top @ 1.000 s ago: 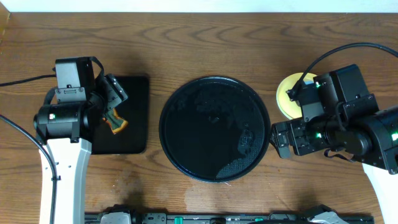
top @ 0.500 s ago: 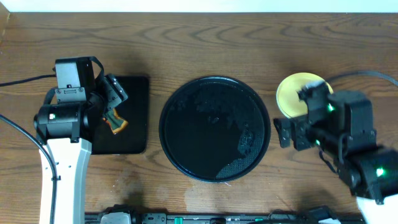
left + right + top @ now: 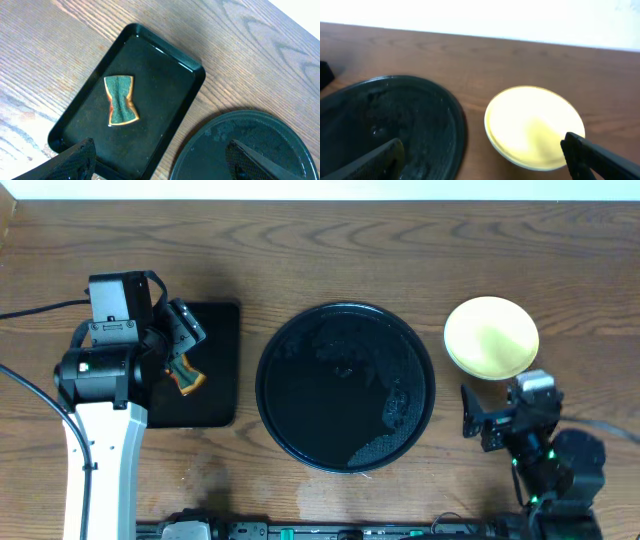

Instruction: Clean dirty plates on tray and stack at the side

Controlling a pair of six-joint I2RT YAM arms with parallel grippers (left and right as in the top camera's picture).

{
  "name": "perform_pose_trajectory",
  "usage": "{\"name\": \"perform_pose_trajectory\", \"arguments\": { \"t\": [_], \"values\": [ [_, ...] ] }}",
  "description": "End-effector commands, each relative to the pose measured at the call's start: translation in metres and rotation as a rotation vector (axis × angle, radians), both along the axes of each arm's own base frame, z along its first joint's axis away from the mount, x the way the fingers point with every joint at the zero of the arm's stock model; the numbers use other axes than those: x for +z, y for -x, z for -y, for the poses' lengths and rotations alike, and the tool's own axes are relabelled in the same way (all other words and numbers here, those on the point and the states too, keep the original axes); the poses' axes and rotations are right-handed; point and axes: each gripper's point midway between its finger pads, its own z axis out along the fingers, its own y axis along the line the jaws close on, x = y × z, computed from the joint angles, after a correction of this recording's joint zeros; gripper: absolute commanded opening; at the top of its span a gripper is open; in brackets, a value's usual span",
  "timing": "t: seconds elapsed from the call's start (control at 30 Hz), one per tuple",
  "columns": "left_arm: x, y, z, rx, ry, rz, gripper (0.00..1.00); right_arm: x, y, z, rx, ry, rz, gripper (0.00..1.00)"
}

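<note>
Plate (image 3: 491, 337) on tabletop (image 3: 320, 250), 2 o'clock of tray (image 3: 345, 387), apart from it; tray bare. Likely light, rigid, glossy-slick, maybe breakable; pinch rim at its 6 o'clock. Right gripper (image 3: 481, 144) jaws wide, empty, 6 o'clock of plate. Left gripper (image 3: 161, 145) wide, empty, above sponge (image 3: 121, 100).

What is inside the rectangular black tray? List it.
One sponge, green top with orange edges, lies flat in the rectangular tray. The tray floor beneath it is hidden.
</note>
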Motion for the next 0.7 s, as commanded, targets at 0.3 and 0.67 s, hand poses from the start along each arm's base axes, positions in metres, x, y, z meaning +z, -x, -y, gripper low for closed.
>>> {"name": "perform_pose_trajectory", "arguments": {
  "t": [0.3, 0.67],
  "values": [
    [0.004, 0.000, -0.002, 0.002, -0.008, 0.008, 0.84, -0.020, -0.003, -0.003, 0.018, -0.026, 0.288, 0.99],
    [0.004, 0.000, -0.002, 0.001, -0.008, 0.008, 0.84, -0.039, -0.005, 0.009, -0.058, -0.025, 0.265, 0.99]
  ]
}}
